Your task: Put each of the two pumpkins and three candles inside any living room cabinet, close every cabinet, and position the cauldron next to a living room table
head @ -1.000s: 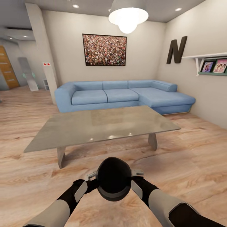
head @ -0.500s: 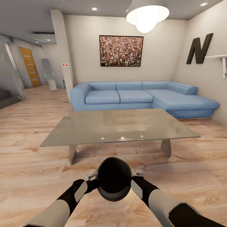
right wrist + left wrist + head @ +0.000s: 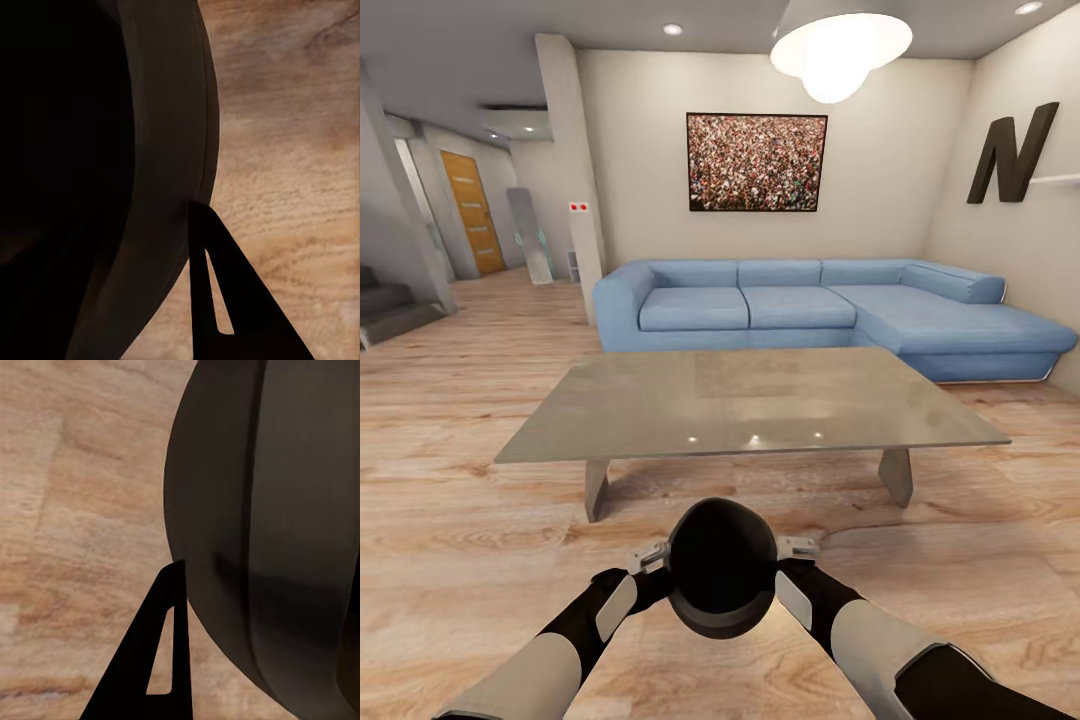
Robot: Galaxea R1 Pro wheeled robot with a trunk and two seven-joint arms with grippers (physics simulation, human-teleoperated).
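Observation:
The round black cauldron (image 3: 721, 580) hangs low in front of me, above the wood floor, held between both arms. My left gripper (image 3: 650, 558) clamps its left side and my right gripper (image 3: 797, 548) its right side. In the left wrist view one dark finger (image 3: 127, 682) lies against the cauldron's outer wall (image 3: 277, 532). The right wrist view has a finger (image 3: 247, 322) outside the rim, beside the dark inside of the cauldron (image 3: 75, 172). The grey low table (image 3: 750, 400) stands just beyond the cauldron. Pumpkins, candles and cabinet are out of view.
A blue corner sofa (image 3: 830, 315) stands behind the table against the far wall. A pillar (image 3: 575, 180) and a hallway with an orange door (image 3: 472, 212) lie at the left, with stairs (image 3: 390, 305) at the far left. Wood floor surrounds the table.
The whole picture has shifted right, so the camera has turned left; the stairs have come into view. Arms and cauldron keep the same place in the picture.

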